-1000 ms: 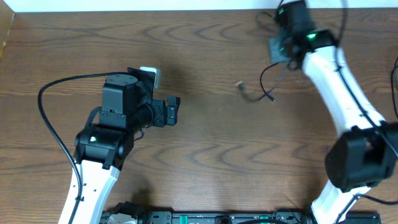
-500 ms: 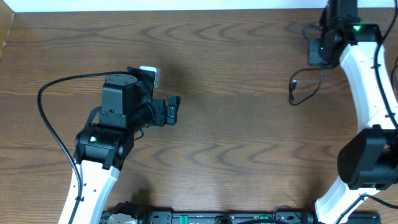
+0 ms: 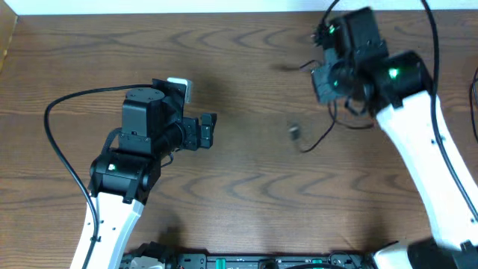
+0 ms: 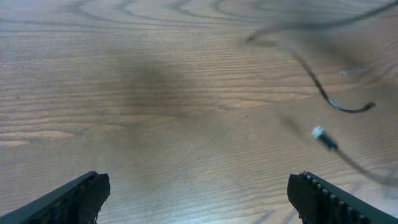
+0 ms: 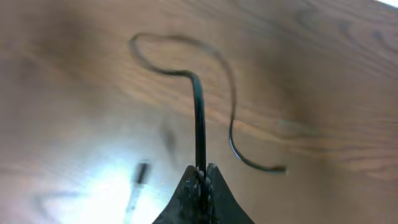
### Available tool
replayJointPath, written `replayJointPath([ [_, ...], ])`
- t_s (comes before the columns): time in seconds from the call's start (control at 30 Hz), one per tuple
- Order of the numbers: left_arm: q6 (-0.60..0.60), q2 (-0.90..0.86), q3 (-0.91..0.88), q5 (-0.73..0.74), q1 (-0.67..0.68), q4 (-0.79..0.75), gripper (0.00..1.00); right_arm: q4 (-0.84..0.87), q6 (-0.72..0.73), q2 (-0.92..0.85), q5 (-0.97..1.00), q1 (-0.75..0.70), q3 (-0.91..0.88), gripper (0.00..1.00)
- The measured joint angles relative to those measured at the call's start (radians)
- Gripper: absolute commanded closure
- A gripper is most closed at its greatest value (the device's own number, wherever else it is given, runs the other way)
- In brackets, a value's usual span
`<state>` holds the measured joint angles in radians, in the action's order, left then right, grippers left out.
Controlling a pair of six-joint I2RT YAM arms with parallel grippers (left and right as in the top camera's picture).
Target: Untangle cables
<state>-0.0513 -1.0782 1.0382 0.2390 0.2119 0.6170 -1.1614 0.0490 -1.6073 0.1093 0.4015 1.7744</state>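
overhead: my right pincer (image 3: pixel 332 86) holds the black cable (image 3: pixel 320 139) at the table's (image 3: pixel 246 194) far right. the cord trails from it toward my left pincer (image 3: pixel 208 131), which sits well apart. the right arm is the farther one. no white cord shows.

left wrist: my left fingers (image 4: pixel 78 198) stand wide apart, empty. the blurred cord and its small plug (image 4: pixel 324 138) lie ahead, off to the right.

right wrist: only here is the grip plain, with the fingers pinched together on the cord, which runs straight ahead, then curls.
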Motion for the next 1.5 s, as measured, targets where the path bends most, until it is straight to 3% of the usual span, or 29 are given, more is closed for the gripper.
replayJointPath([
  [0.27, 0.000, 0.000, 0.000, 0.000, 0.000, -0.011, 0.04, -0.136, 0.074, 0.090, 0.071, 0.029, 0.000, 0.99],
  [0.57, 0.000, 0.000, 0.000, 0.000, 0.000, -0.012, 0.04, -0.111, 0.184, 0.075, 0.129, -0.036, -0.015, 0.99],
  [0.83, 0.001, 0.000, 0.000, 0.000, 0.000, -0.012, 0.04, -0.093, 0.255, -0.017, 0.135, -0.040, -0.134, 0.99],
  [1.2, 0.026, 0.000, 0.000, -0.021, 0.000, -0.004, 0.04, -0.065, 0.233, -0.020, 0.129, 0.228, -0.171, 0.99],
  [1.5, 0.026, 0.000, 0.000, -0.035, 0.000, 0.000, 0.04, -0.066, 0.251, 0.170, 0.131, 0.249, -0.171, 0.99],
])
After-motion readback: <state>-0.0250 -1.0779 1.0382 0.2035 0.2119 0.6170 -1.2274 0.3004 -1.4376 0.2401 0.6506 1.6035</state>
